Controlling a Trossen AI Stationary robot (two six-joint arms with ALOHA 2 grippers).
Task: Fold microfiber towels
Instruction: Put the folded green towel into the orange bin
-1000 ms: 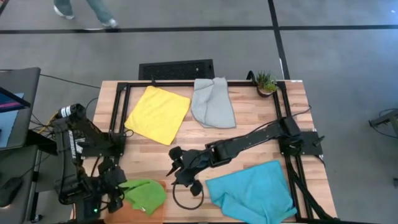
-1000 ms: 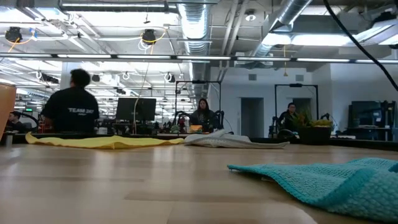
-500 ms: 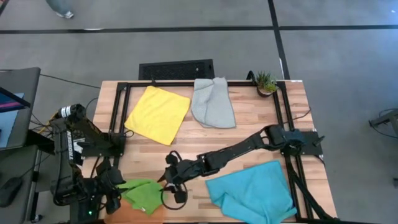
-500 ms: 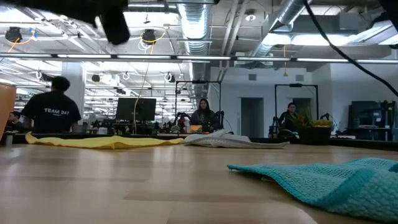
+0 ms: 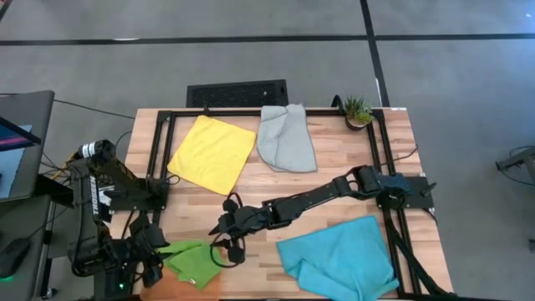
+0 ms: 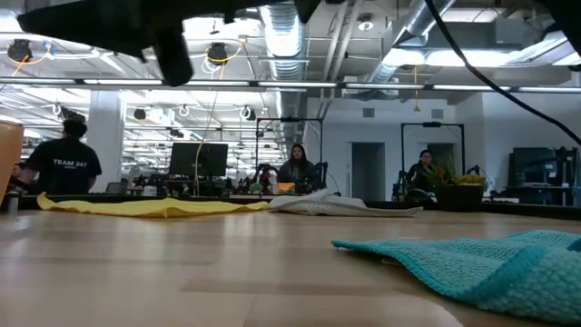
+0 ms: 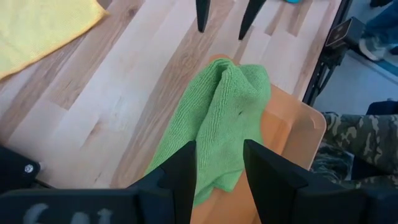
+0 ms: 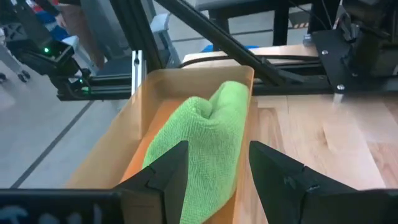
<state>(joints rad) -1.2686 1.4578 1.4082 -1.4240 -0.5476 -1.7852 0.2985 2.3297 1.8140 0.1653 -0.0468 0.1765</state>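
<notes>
1. The right gripper [image 5: 224, 237] is hanging with its fingers [image 8: 168, 171] spread wide and holding nothing, just beside the green towel [image 5: 194, 260]. A second ago it was higher and further right; it has been swinging left and down since.
2. The left gripper [image 5: 155, 255] is sitting at the towel's other side, its fingers [image 7: 184, 169] also standing apart and empty, the green cloth lying between and beyond them in the left wrist view. Its arm is still where it was a second ago.
3. The green towel is lying bunched, in the orange tray [image 8: 140, 106] at the front left corner and partly sticking up. It looks about the same as a second ago.
4. The turquoise towel [image 5: 338, 259] is lying rumpled at front right, the yellow towel [image 5: 213, 152] is lying flat at back left, and the grey towel [image 5: 286, 138] is sitting loosely folded at back centre, near a small plant [image 5: 357, 110].
5. Judging by both grippers being near the green one, that towel is probably next to be spread or folded; none looks neatly finished yet.
</notes>
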